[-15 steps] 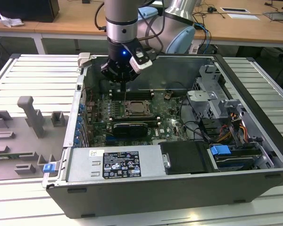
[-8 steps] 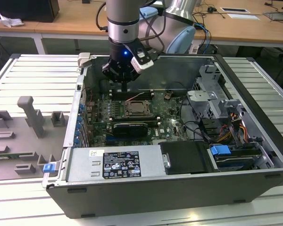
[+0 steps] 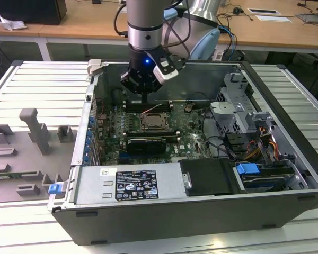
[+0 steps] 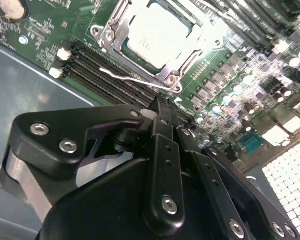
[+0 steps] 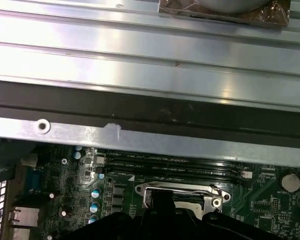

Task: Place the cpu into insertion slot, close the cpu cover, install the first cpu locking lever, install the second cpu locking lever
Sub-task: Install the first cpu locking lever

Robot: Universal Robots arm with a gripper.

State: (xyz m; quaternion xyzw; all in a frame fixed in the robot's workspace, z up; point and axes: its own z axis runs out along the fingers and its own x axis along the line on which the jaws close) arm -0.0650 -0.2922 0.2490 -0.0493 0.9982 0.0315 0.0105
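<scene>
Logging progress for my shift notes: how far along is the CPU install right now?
The cpu sits in the insertion slot, with the cpu cover closed around it. The gripper hovers above the socket, carrying nothing I can see. A wire locking lever stands loose beside the socket, so the levers look left to install.

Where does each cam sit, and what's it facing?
Exterior view: off the arm, above the open PC case, looking down at the motherboard; arm and claw show.
Second wrist view: on the wrist, looking past the claw at the cpu.
First wrist view: on the wrist, facing the case wall.
Both wrist views share the insertion slot.
</scene>
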